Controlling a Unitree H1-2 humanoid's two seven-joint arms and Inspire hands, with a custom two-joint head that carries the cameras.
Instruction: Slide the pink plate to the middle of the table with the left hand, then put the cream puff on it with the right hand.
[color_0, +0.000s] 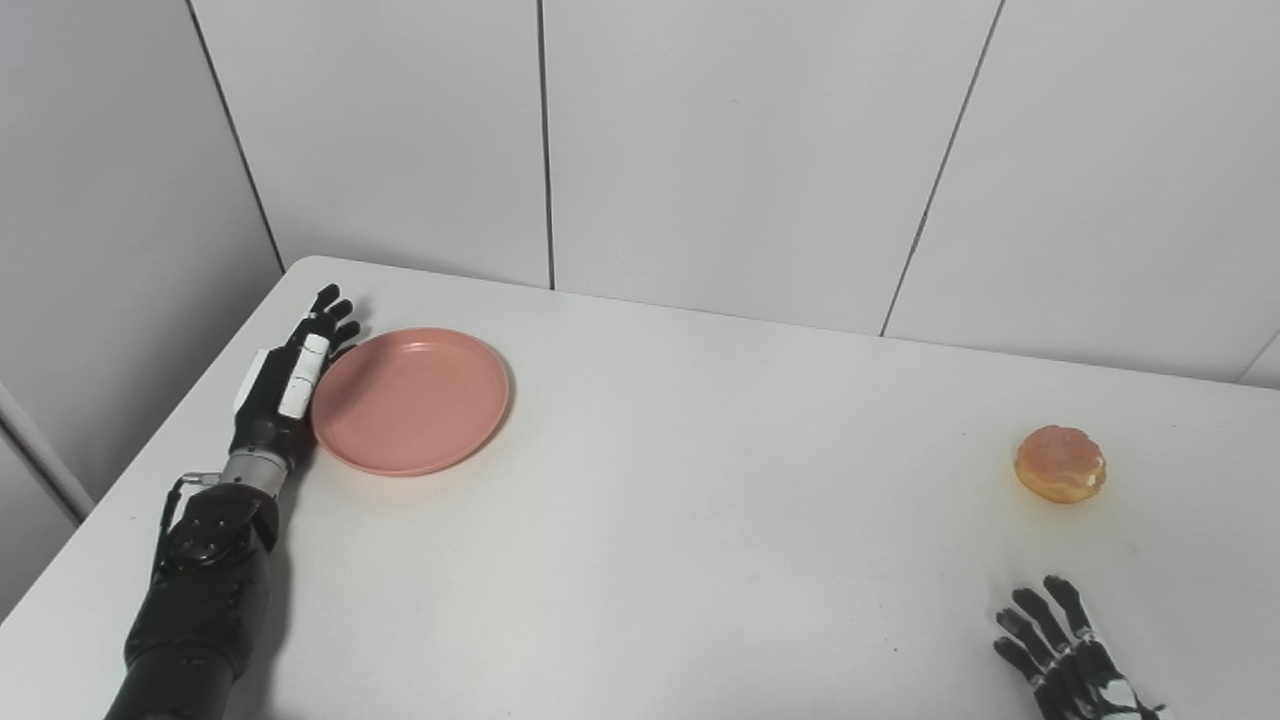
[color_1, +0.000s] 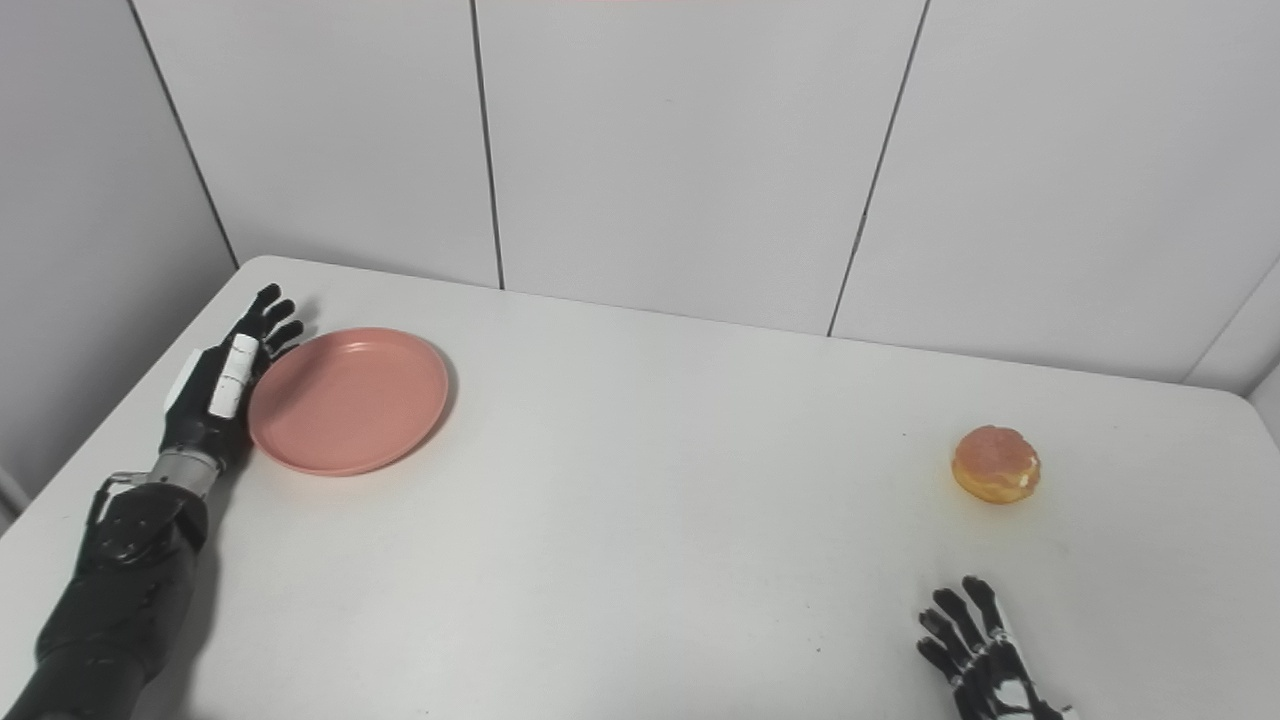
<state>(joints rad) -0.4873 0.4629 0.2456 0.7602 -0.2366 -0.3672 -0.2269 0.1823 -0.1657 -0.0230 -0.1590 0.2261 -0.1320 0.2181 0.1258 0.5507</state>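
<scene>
The pink plate (color_0: 410, 398) lies empty at the table's far left. My left hand (color_0: 290, 372) is open, fingers straight, resting on the table against the plate's left rim. The cream puff (color_0: 1060, 463), golden with a pinkish top, sits on the table at the right. My right hand (color_0: 1062, 655) is open with fingers spread, low at the front right, well short of the cream puff and holding nothing. Only its fingers and part of the back of the hand show above the picture's bottom edge.
The white table (color_0: 680, 520) has a rounded far-left corner near my left hand and a left edge that drops off close to my left arm. Grey wall panels (color_0: 740, 150) stand right behind the table's far edge.
</scene>
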